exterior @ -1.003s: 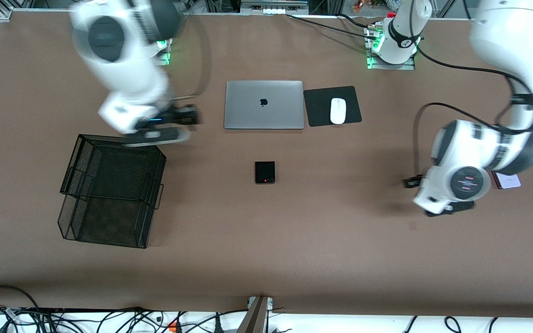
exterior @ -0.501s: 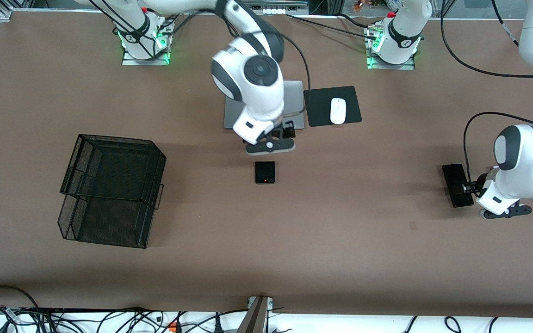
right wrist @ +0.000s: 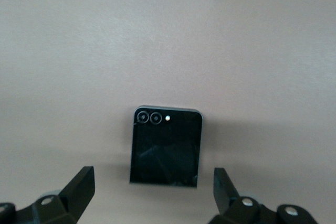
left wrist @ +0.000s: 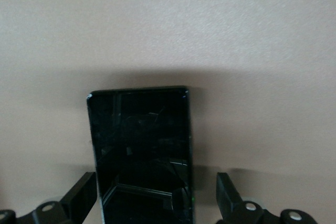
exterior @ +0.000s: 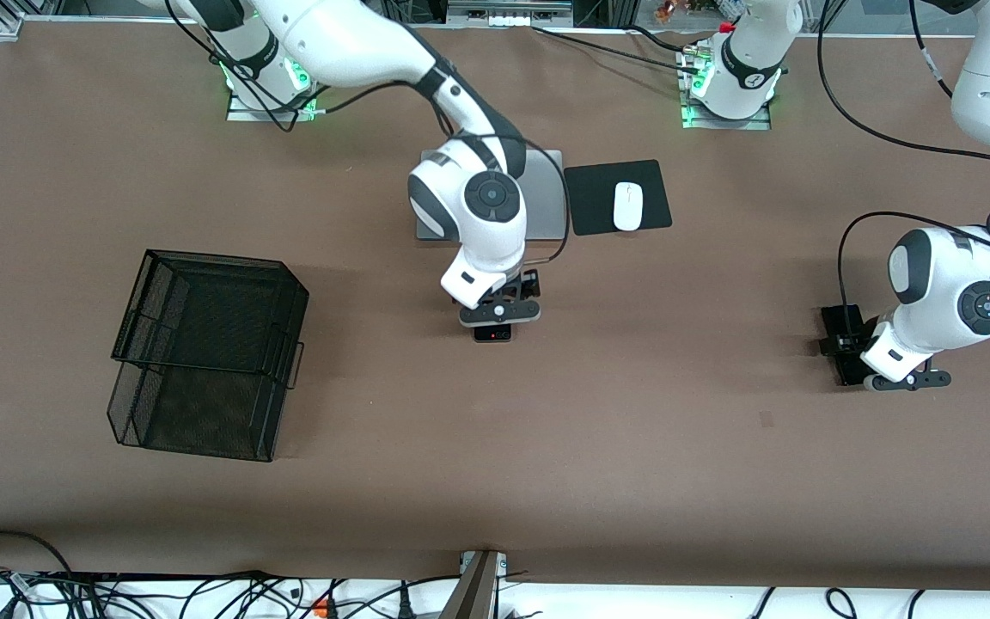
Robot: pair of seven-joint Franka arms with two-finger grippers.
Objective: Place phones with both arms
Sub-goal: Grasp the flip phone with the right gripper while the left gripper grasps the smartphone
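Now both wide open, empty: right gripper (right wrist: 152,195) over flip phone (right wrist: 165,147), left gripper (left wrist: 157,198) over slab phone (left wrist: 140,150).

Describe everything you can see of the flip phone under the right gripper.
The flip phone is small, square and black with a glossy glass face, a thin pale rim, two round camera lenses and a small bright dot along one edge. It is folded shut, lying flat on the brown table, nearer the front camera than the laptop. The right gripper hangs right over it, fingers open and either side of it, not touching.
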